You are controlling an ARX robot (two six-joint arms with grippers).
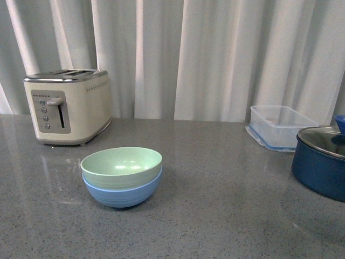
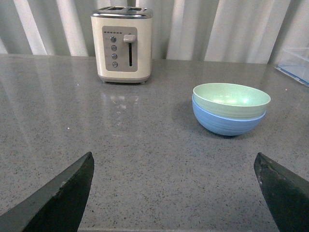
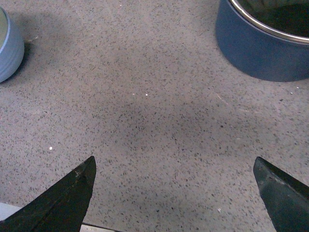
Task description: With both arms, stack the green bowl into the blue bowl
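Grey speckled stone forms the bench (image 1: pixel 226 216), which is backed by pale pleated curtains (image 1: pixel 215 54). Near the middle of the bench, the pale mint-green round matte bowl (image 1: pixel 122 167) is seen nested upright inside the light sky-blue round matte bowl (image 1: pixel 124 193), with the green rim standing slightly above the blue rim and the pair appearing level and settled. A cream two-slot toaster with a chrome top (image 1: pixel 69 105) is placed behind and to the left of the bowls, well apart from them. A clear rectangular plastic container (image 1: pixel 280 125) and a dark navy pot with a glass lid (image 1: pixel 322 162) are located at the right side of the bench. Neither arm is shown in the front view. In the left wrist view, the left fingers (image 2: pixel 176 193) are spread wide and hold nothing, with the stacked bowls ahead of them and apart. In the right wrist view, the right fingers (image 3: pixel 176 195) are likewise spread wide and empty over bare bench, between the blue bowl's edge and the navy pot. The stacking step is judged complete. No further grasp appears to be required; any next move is judged to call only for both arms to be kept clear of the stack.
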